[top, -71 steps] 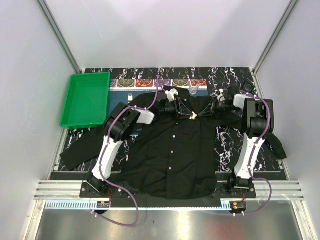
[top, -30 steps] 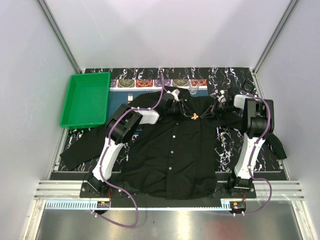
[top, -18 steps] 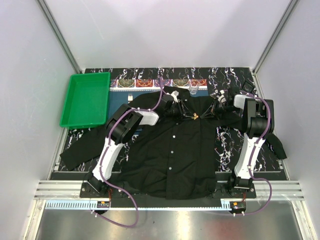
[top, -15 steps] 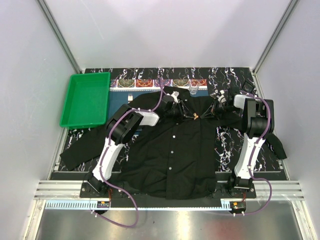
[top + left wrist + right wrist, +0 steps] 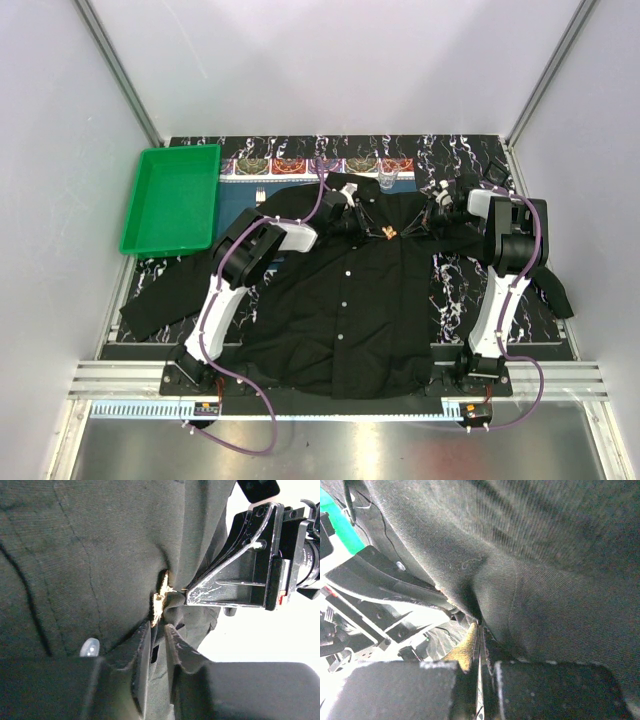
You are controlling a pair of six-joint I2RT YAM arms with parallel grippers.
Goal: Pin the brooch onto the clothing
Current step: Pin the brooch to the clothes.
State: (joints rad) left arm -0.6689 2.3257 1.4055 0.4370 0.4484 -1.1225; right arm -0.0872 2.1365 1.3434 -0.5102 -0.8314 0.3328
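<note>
Top view first: the black shirt (image 5: 345,310) lies spread across the middle of the frame, and both arms meet just above centre, at its chest. The little gold brooch (image 5: 390,233) sits between their tips, right against the cloth. On the left wrist view, my left gripper (image 5: 157,630) is nearly closed, with a fold of shirt in the narrow gap and a white button (image 5: 90,647) at lower left. My right gripper (image 5: 480,652) is clamped tight, the brooch's gold edge caught at its tips. The green tray (image 5: 170,200) sits upper left
</note>
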